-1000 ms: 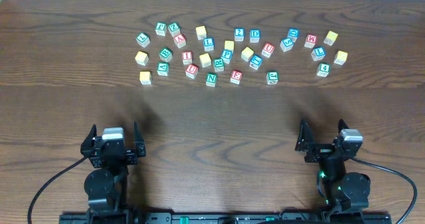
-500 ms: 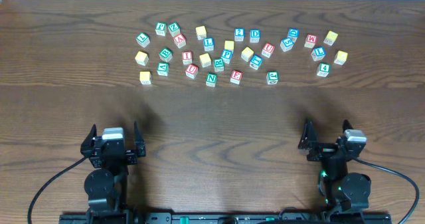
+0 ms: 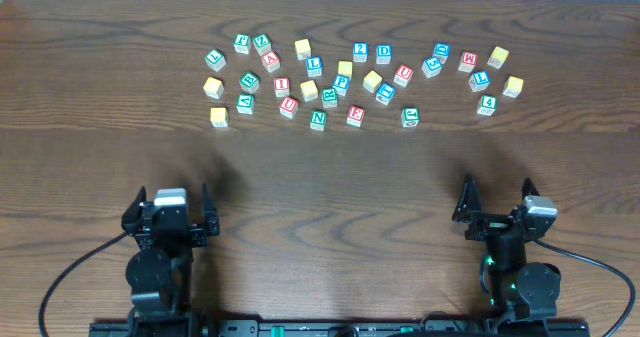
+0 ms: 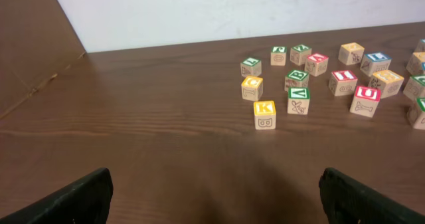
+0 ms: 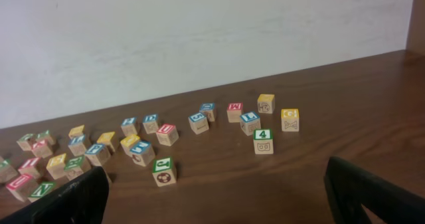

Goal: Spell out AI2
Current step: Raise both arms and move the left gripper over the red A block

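Both arms sit at the near edge of the bench (image 3: 320, 182), well apart from the cubes. Left end effector (image 3: 173, 194): jaws spread wide, nothing between them; the left wrist view shows only its two dark fingertips (image 4: 73, 197) at the lower corners with bare wood between. Right end effector (image 3: 497, 191): same, jaws wide and empty, fingertips (image 5: 375, 194) low in its wrist view. The alphabet cubes lie loosely scattered along the far side of the bench, none stacked. A cube (image 3: 271, 61), red letter, sits in the left part of the scatter, toward the back. I cube (image 3: 282, 85), red letter, is just nearer the robot than the A cube and a touch to the right, apart from it. 2 cube (image 3: 360, 51), blue, is in the back row near the middle, just beside the D cube (image 3: 384, 53) on that cube's left. A red U cube (image 3: 289, 106) lies just in front of the I cube. The three task cubes are not lined up together.
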Available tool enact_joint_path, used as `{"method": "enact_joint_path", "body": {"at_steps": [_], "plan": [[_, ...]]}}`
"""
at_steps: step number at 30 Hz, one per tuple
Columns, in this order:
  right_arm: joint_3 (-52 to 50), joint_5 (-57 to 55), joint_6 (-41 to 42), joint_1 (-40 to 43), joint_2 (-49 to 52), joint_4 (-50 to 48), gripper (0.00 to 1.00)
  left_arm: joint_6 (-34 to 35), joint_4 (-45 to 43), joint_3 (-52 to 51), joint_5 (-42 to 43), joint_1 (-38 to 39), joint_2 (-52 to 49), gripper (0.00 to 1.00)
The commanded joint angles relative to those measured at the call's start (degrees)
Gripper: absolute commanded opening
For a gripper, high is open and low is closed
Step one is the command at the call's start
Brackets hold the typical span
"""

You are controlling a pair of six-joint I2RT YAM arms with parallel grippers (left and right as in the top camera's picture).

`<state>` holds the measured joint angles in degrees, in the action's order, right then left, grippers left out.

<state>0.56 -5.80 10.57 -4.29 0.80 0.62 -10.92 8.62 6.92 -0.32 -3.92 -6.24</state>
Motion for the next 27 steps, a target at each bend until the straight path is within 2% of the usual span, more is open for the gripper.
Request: {"method": "enact_joint_path", "body": {"at_steps": [1,8,14,21,25,27], "plan": [[1.60,0.20,-2.47,0.24,-0.04,-0.07,0.99,1.01,-0.59,5.73,-0.07,-0.24,-4.31,0.98],[4.90,0.17,-2.97,0.24,0.42,0.55,0.99,1.16,0.42,14.36,3.02,-0.24,-14.69,0.98],[9.29,0.20,-2.99,0.24,5.53,0.68,0.99,1.77,6.51,22.27,4.46,-0.24,-22.12,0.98],[19.93,1.42,-3.54,0.24,21.03,3.82,0.99,2.01,13.33,31.19,7.91,-0.24,-29.49,0.98],[29.29,4.07,-5.55,0.24,31.61,8.20,0.99,1.99,19.34,37.97,8.57,-0.24,-35.41,0.98],[37.07,5.73,-5.53,0.24,38.80,13.86,0.99,1.99,23.82,44.06,10.47,-0.24,-40.94,0.98]]}}
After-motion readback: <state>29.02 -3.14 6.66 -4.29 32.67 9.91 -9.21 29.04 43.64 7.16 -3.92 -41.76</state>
